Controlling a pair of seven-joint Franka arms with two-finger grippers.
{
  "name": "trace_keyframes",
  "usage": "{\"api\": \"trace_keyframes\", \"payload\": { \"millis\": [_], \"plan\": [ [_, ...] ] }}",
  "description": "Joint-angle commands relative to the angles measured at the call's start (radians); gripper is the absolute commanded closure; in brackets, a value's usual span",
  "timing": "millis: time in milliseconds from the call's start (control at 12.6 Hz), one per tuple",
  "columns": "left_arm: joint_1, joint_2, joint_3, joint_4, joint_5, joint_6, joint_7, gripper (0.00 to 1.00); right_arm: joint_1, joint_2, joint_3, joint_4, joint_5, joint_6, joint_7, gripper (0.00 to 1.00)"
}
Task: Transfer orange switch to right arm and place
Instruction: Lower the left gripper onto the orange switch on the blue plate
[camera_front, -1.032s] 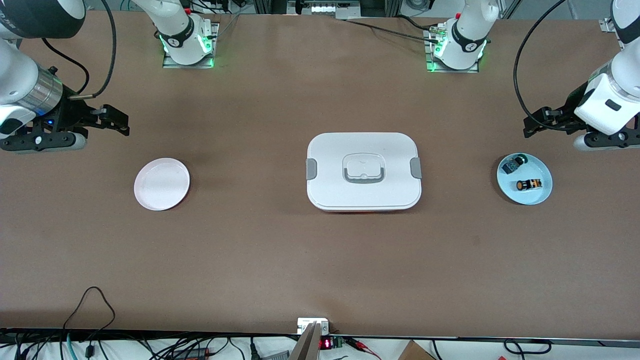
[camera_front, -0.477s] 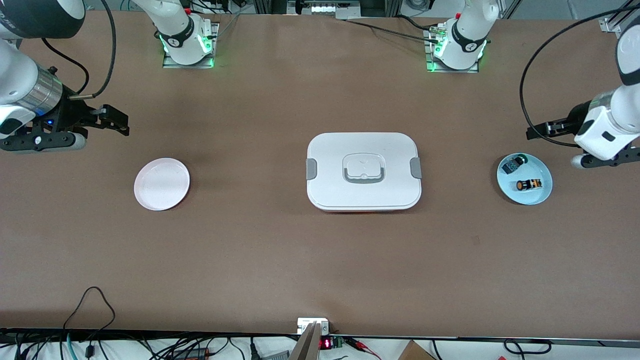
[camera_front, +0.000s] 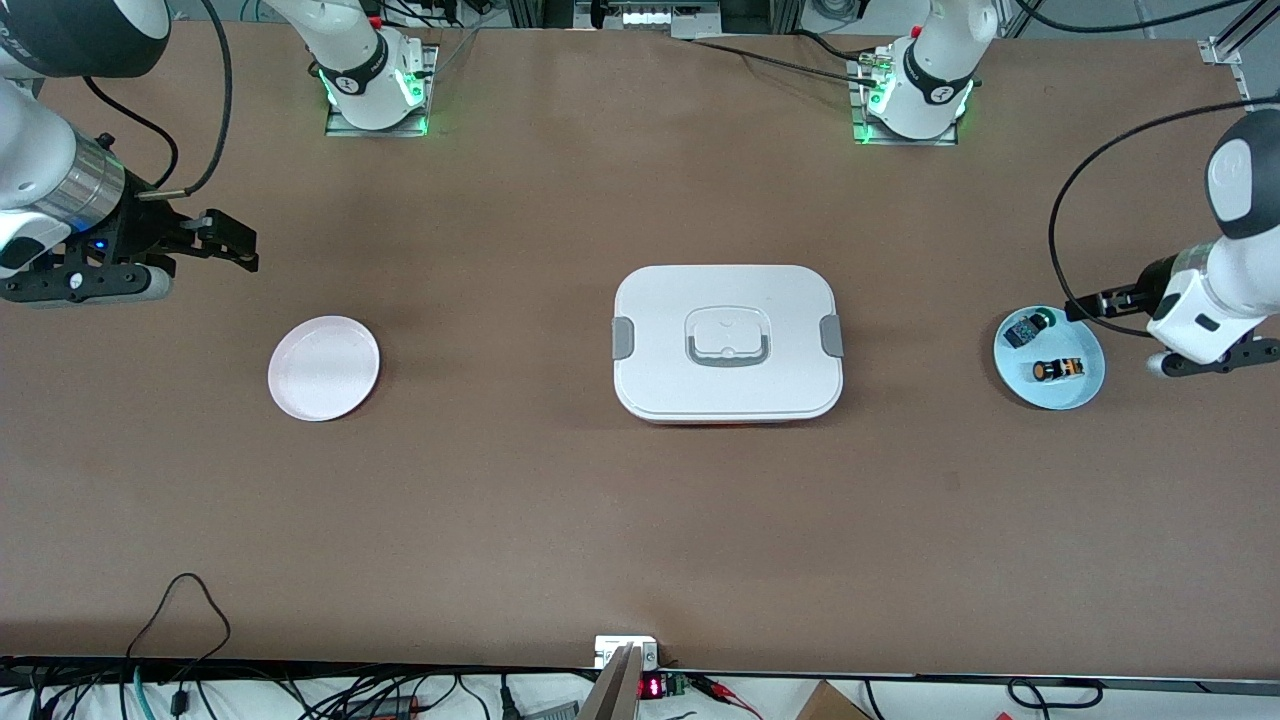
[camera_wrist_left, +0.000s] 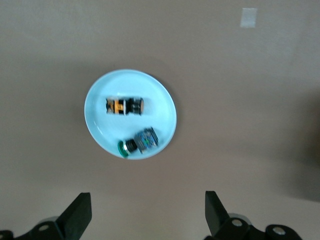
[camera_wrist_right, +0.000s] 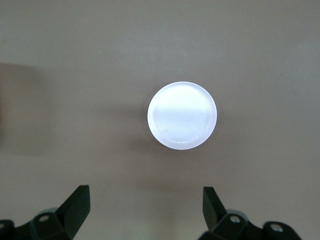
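The small black cylindrical orange switch (camera_front: 1058, 369) lay in the round pale-blue dish (camera_front: 1090, 392) on the brown table (camera_front: 640, 520), at 5 o'clock from a grey part with a green cap (camera_front: 1030, 326). The left gripper (camera_wrist_left: 145, 212) hovered beside the dish, wide open and empty. The step in hand appeared to be the approach; the next move called for centring over the switch. The right gripper (camera_wrist_right: 145, 210) waited near the round white plate (camera_front: 323, 367), open and empty.

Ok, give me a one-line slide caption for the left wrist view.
Open left hand above the blue dish holding the orange switch and a green-capped part.
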Motion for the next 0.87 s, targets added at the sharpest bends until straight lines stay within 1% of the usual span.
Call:
{"api": "trace_keyframes", "payload": {
  "millis": [0,159,318,397,556,635,794],
  "plan": [
    [0.08,0.048,-0.005,-0.057,0.012,0.141,0.08,0.0,-0.004,-0.001,0.001,0.012,0.012,-0.013,-0.007,0.0],
    [0.103,0.051,-0.005,-0.18,0.014,0.327,0.087,0.0,-0.004,-0.001,0.001,0.012,0.012,-0.012,-0.005,0.0],
    [0.128,0.085,-0.005,-0.248,0.012,0.486,0.134,0.0,-0.004,-0.001,0.0,0.012,0.012,-0.012,-0.005,0.0],
    [0.152,0.109,-0.007,-0.263,0.012,0.547,0.165,0.0,-0.004,-0.001,0.0,0.012,0.012,-0.012,-0.005,0.0],
    [0.156,0.148,-0.011,-0.301,0.012,0.662,0.17,0.0,-0.004,-0.001,0.001,0.012,0.012,-0.012,-0.005,0.0],
    [0.157,0.171,-0.011,-0.306,0.012,0.707,0.171,0.0,-0.004,-0.001,0.001,0.012,0.012,-0.01,-0.005,0.0],
    [0.159,0.206,-0.011,-0.306,0.012,0.755,0.171,0.0,-0.004,-0.001,0.0,0.012,0.012,-0.01,-0.005,0.0]
  ]
}}
